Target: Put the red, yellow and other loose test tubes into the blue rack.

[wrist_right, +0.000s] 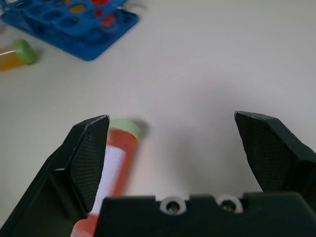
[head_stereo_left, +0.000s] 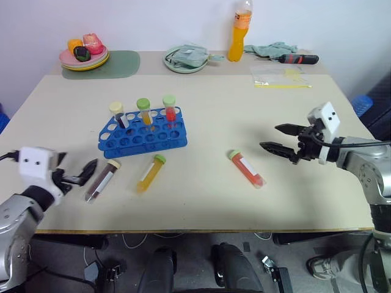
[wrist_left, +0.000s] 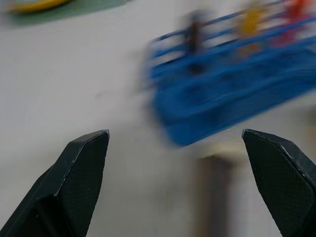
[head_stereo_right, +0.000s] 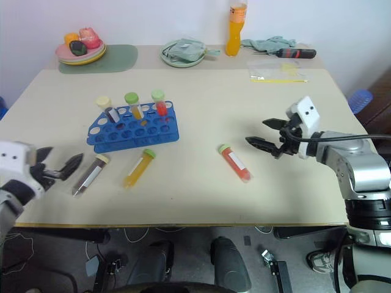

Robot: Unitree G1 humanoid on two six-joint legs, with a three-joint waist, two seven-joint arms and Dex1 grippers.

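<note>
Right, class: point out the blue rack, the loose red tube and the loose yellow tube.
blue rack (head_stereo_left: 135, 140): left eye view, front edge of its top plate.
red tube (head_stereo_left: 247, 169): left eye view, middle of its body, on the label.
yellow tube (head_stereo_left: 148, 174): left eye view, middle of its body.

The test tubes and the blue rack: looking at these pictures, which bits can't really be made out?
- Dark-filled plastic test tube: blurred in the left wrist view and cut off by the frame edge; its label is unreadable.
- Blue plastic rack: smeared in that view, so its holes cannot be counted there.
- Orange-red test tube with green cap: its lower end is partly hidden behind the right end effector in the right wrist view.
- Tube labels: too small in the eye views.
</note>
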